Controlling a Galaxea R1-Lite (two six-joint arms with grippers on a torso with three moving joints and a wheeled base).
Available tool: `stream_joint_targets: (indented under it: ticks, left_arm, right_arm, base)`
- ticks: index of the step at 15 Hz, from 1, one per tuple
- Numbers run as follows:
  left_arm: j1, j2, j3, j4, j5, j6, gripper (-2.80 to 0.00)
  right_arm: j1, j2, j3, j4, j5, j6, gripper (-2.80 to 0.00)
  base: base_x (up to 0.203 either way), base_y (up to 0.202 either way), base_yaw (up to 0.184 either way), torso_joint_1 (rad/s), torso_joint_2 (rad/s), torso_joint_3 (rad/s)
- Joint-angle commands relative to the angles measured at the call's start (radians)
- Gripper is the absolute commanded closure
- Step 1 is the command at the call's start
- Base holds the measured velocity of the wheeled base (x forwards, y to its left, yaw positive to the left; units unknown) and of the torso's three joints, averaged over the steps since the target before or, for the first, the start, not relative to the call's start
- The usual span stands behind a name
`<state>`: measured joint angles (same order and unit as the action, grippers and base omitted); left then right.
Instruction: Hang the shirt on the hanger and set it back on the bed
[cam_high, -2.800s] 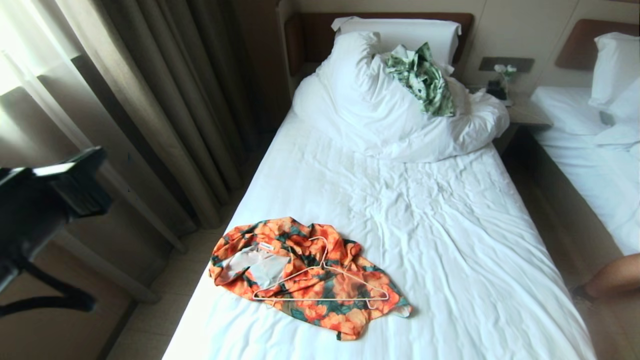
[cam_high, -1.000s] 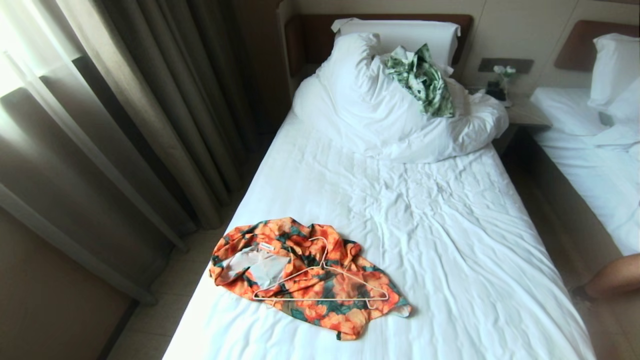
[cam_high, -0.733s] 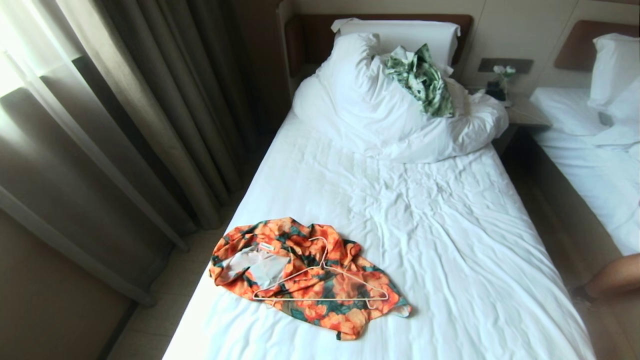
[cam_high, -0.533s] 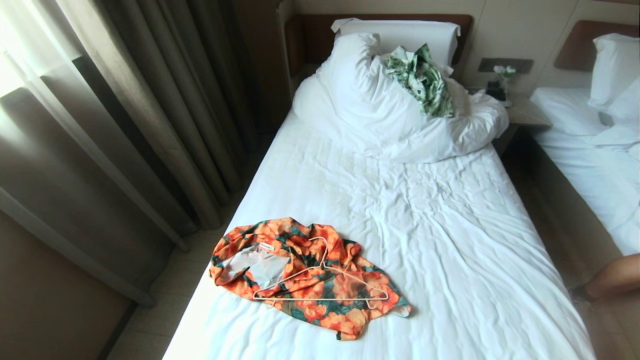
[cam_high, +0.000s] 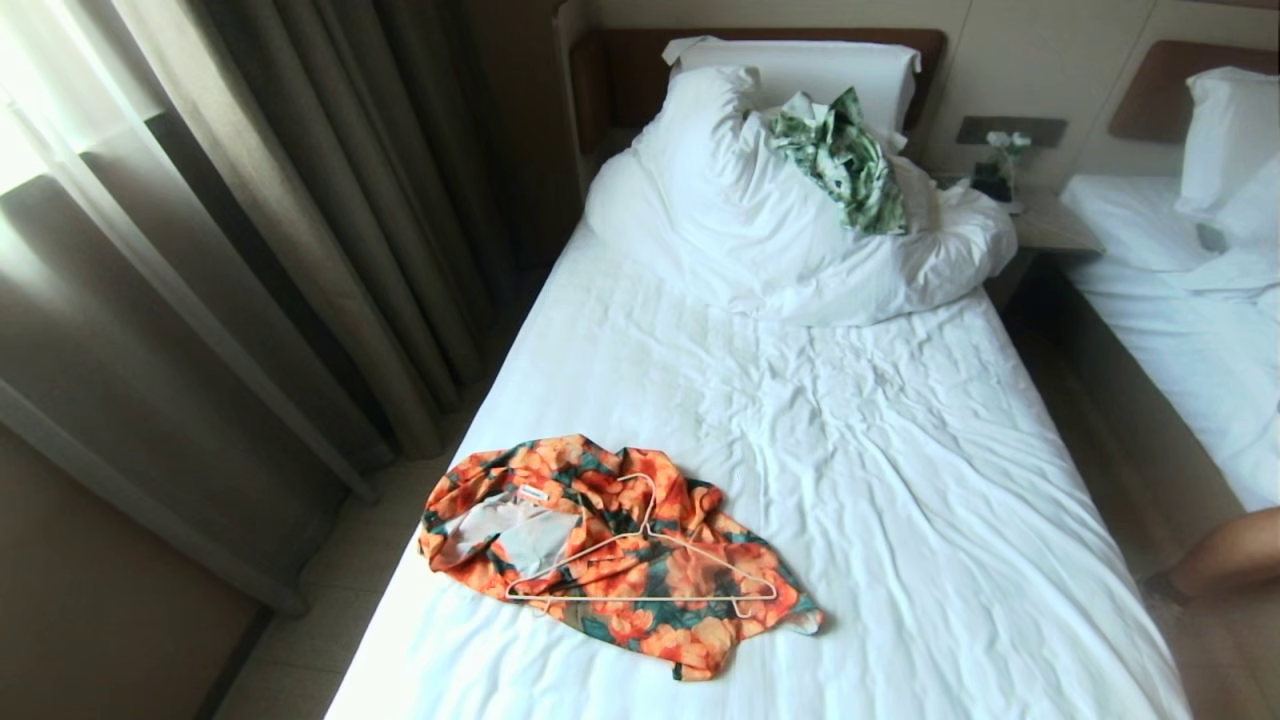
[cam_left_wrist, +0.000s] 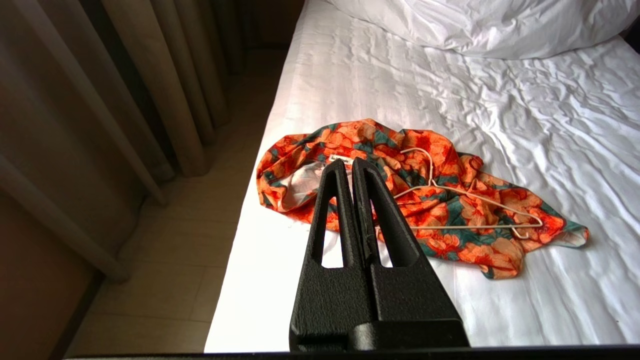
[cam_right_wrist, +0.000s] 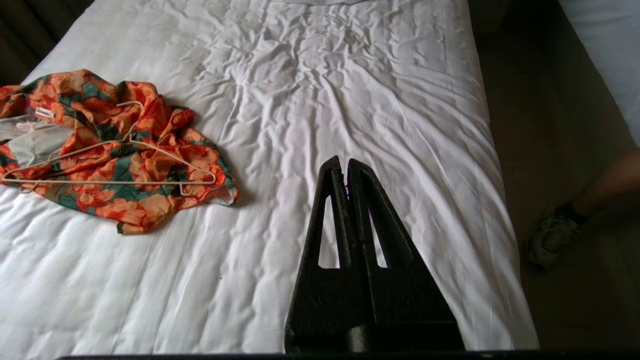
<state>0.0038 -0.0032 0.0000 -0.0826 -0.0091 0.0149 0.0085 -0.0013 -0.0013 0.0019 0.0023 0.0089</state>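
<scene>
Black, textured, triangular end effector (cam_left_wrist: 352, 167) fingers.

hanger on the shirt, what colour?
Cream-white wire hanger, lying on the orange-flowered shirt. Left wrist view shows it best.

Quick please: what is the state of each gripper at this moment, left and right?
Left gripper: closed, holding nothing, in the air short of the shirt.
Right gripper: closed, holding nothing, above the bare sheet of the bed.

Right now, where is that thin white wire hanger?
The thin cream-white wire hanger lies on top of the crumpled orange-flowered shirt, near the left edge of the white-sheeted bed, at its foot end.
</scene>
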Motion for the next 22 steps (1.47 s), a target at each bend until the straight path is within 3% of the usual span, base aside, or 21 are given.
stream_joint_targets:
  ticks: [1,22]
  left_arm:
    - [0.001,0.003,0.038,0.0,-0.002,0.0,0.0]
    - [0.0,0.003,0.038,-0.001,0.0,-0.001,0.0]
  right_arm:
    - [0.001,0.001,0.001,0.0,0.001,0.0,0.0]
    - [0.001,0.001,0.001,0.0,0.002,-0.001,0.0]
  base:
    - [0.0,0.0,0.0,0.0,0.0,0.0]
    - [0.0,0.0,0.0,0.0,0.0,0.0]
